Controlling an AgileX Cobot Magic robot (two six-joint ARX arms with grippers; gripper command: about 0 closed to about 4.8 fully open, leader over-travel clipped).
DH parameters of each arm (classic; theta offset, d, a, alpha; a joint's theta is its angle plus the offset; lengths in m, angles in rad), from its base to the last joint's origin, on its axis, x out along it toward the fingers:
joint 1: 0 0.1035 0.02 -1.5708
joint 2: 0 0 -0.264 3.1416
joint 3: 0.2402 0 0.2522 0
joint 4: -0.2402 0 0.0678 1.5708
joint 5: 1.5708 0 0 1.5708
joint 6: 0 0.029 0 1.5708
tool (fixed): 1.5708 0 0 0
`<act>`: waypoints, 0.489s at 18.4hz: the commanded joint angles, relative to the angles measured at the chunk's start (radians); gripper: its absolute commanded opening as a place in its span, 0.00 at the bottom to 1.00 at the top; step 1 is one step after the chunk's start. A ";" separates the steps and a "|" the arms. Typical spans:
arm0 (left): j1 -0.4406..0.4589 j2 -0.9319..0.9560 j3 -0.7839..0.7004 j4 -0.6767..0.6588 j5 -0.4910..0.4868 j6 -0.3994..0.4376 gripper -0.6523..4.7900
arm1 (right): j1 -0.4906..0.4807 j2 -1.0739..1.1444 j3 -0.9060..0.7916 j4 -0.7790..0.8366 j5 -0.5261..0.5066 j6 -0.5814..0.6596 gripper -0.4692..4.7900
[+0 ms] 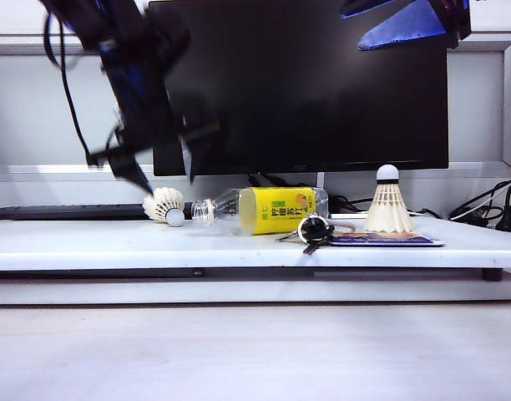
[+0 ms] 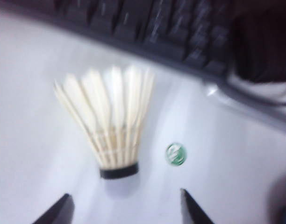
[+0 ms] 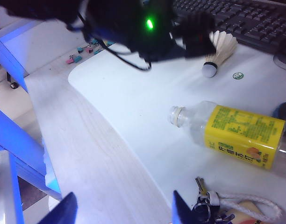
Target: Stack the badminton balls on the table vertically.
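Shuttlecock (image 1: 164,205) lies on its side on the table (image 1: 113,242), the left gripper (image 2: 124,210) spread open just above it. Second shuttlecock (image 1: 388,203) stands upright far right; right gripper (image 3: 122,210) hangs open, empty.

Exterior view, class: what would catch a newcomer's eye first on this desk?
Probably the yellow-labelled bottle lying on its side mid-table in front of the black monitor. One shuttlecock lies tipped over by the bottle's neck, just below the open left gripper; another shuttlecock stands upright on the right. The open right gripper hangs high, holding nothing.
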 commanded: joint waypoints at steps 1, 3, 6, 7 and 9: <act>-0.010 0.020 0.006 0.015 -0.032 -0.019 0.69 | 0.001 -0.004 0.004 0.013 -0.006 0.002 0.58; -0.010 0.022 0.008 0.019 -0.070 -0.021 0.69 | 0.001 -0.004 0.004 0.013 -0.006 0.002 0.58; -0.010 0.023 0.008 0.018 -0.145 0.001 0.69 | 0.001 -0.004 0.004 0.013 -0.006 0.002 0.58; -0.010 0.023 0.008 0.020 -0.154 0.010 0.69 | 0.001 -0.004 0.004 0.013 -0.006 0.002 0.58; -0.010 0.034 0.015 0.027 -0.154 0.034 0.69 | 0.001 -0.004 0.004 0.014 -0.006 0.002 0.58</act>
